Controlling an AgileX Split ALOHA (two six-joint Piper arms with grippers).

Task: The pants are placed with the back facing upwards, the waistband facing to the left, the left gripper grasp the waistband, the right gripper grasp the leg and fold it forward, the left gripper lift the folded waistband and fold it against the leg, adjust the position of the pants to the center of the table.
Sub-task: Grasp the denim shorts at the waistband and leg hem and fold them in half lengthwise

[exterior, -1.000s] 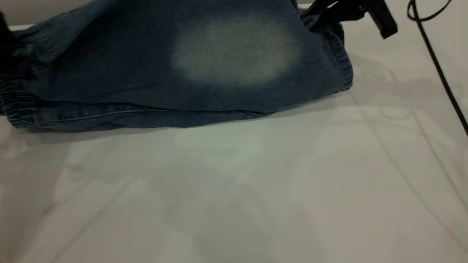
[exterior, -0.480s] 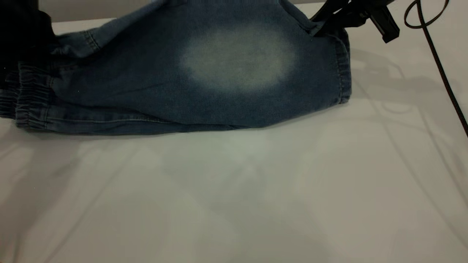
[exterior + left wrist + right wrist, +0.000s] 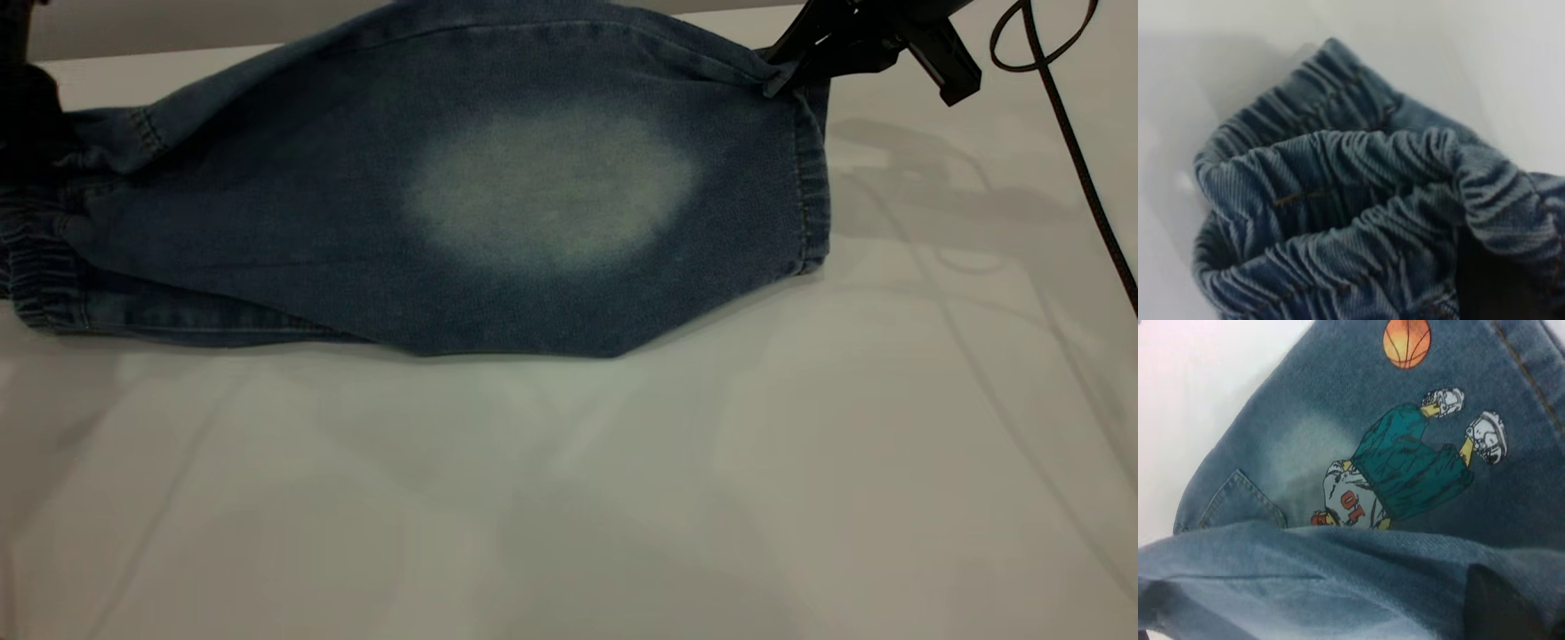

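Observation:
The blue denim pants (image 3: pixel 267 231) lie across the far part of the white table (image 3: pixel 569 498), folded lengthwise. The leg (image 3: pixel 551 191) with the pale oval patch is on top. My right gripper (image 3: pixel 781 73) is shut on that leg's hem corner at the far right, holding it slightly raised. In the right wrist view the held leg (image 3: pixel 1338 587) drapes over the leg with the basketball-player print (image 3: pixel 1405 473), and one dark finger (image 3: pixel 1491 603) shows. The ruffled waistband (image 3: pixel 36 276) is at the left edge, bunched in my left gripper (image 3: pixel 31 133); the left wrist view shows the waistband (image 3: pixel 1338 200) close up.
A black cable (image 3: pixel 1071 160) loops down the table's far right side. The whole near half of the table is bare white surface. The table's far edge runs just behind the pants.
The right gripper has carried the leg forward and lower, so the pale patch and the fold's front edge sit nearer. The left end with the waistband shifted left and dropped a little.

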